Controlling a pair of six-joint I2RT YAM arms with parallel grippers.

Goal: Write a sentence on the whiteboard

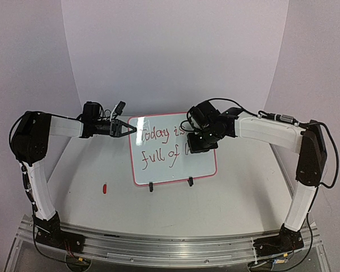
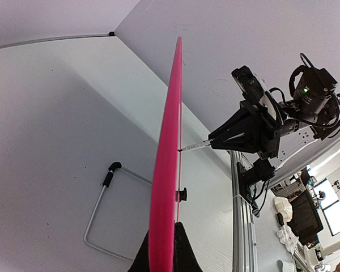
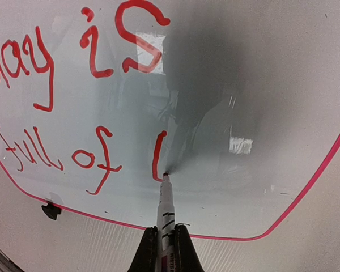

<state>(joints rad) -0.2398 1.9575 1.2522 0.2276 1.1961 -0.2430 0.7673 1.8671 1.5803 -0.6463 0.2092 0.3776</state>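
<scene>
I see the whiteboard standing between the arms, my left gripper pinched shut on its left edge; my right gripper clamps a marker, tip touching the board; the sentence reads "Today is full of l"; I judge "ight" remains.

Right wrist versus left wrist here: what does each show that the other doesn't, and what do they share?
Only right wrist: the sentence, visible as "day is / full of l", on the whiteboard face. Only left wrist: the left gripper shut on the whiteboard's pink edge, and a bent wire on the table. Both: the right gripper holding the marker, tip on the whiteboard.
</scene>
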